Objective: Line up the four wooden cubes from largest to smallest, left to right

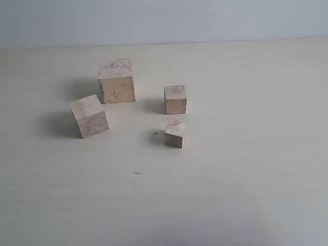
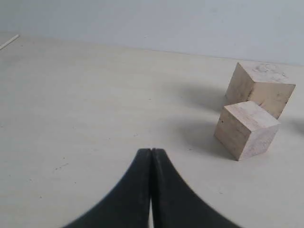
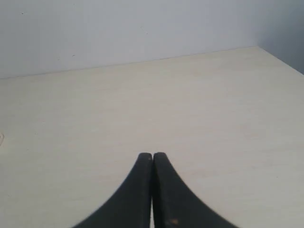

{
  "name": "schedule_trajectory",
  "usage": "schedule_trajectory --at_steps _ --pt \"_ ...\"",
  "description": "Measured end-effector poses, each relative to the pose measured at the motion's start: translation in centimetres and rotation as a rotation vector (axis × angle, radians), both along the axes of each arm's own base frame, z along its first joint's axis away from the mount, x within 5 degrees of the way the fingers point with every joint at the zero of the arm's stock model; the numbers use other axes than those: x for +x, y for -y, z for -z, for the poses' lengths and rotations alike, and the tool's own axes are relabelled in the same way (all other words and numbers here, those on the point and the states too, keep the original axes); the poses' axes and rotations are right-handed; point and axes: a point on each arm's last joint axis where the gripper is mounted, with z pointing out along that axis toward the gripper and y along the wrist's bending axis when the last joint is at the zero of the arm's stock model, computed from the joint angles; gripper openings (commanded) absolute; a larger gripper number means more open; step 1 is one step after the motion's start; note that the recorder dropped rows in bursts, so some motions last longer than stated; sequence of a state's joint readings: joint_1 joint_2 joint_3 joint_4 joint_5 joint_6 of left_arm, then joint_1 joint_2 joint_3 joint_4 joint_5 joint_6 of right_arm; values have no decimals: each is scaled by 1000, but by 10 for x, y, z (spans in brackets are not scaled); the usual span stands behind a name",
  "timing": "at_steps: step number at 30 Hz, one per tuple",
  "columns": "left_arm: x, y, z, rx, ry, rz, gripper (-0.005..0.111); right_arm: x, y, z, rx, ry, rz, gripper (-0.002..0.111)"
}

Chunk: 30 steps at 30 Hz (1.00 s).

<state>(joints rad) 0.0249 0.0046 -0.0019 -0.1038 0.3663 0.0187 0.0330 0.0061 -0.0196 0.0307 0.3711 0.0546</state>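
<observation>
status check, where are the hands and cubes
Left hand shut, empty. Right hand shut, empty. Largest cube, second cube, third cube, smallest cube scattered, not lined up. Nothing in the way.

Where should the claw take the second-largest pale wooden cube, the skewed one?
Across two opposite side faces of the second-largest pale wooden cube, from above, turned to match its angle: it sits skewed, flat-faced, with nothing touching its sides.

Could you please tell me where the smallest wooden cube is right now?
In the exterior view, the smallest cube sits near the picture's centre, just in front of the next-smallest cube, not touching it.
</observation>
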Motion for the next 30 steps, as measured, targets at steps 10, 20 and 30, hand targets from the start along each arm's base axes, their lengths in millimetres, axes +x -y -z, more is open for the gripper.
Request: schedule_trajectory --at_steps 10,20,30 --pt "0 0 0 0 0 0 0 0 0 0 -2 0 0 0" --pt "0 0 0 0 0 0 0 3 1 -36 19 395 13 0" --pt "0 0 1 0 -2 0 0 -6 3 -67 133 684 26 0"
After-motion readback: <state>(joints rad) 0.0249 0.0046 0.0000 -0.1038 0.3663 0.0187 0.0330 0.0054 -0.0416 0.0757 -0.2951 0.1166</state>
